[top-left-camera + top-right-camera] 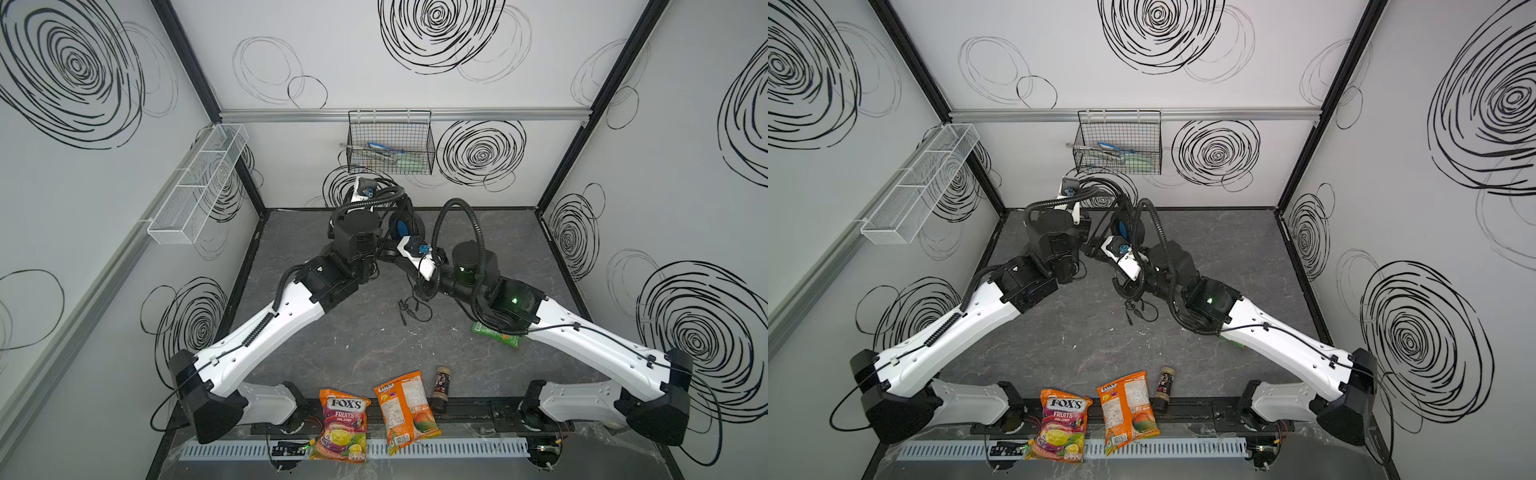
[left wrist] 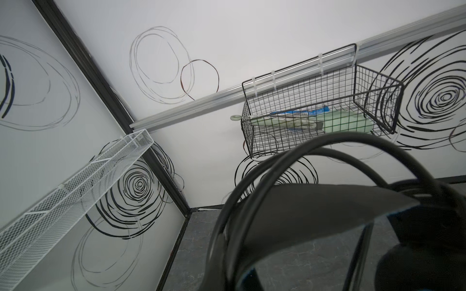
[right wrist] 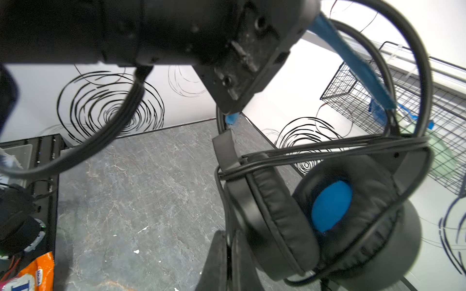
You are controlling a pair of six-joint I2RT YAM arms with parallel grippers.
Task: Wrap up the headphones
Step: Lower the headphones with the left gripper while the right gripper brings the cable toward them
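The headphones (image 3: 277, 216) are held at the back of the tabletop (image 1: 374, 345), headband (image 3: 353, 58) pinched by the left tool (image 3: 230, 109), a few cable (image 3: 327, 148) turns already around them; the right tool (image 3: 230, 243) pinches the cable, whose loose tail (image 1: 409, 309) is left to wind.

You had one pair of headphones (image 3: 277, 214), two snack bags (image 1: 343, 424), one green packet (image 1: 505, 337), one dark jar (image 1: 441, 388) and two wall baskets (image 1: 172, 230).
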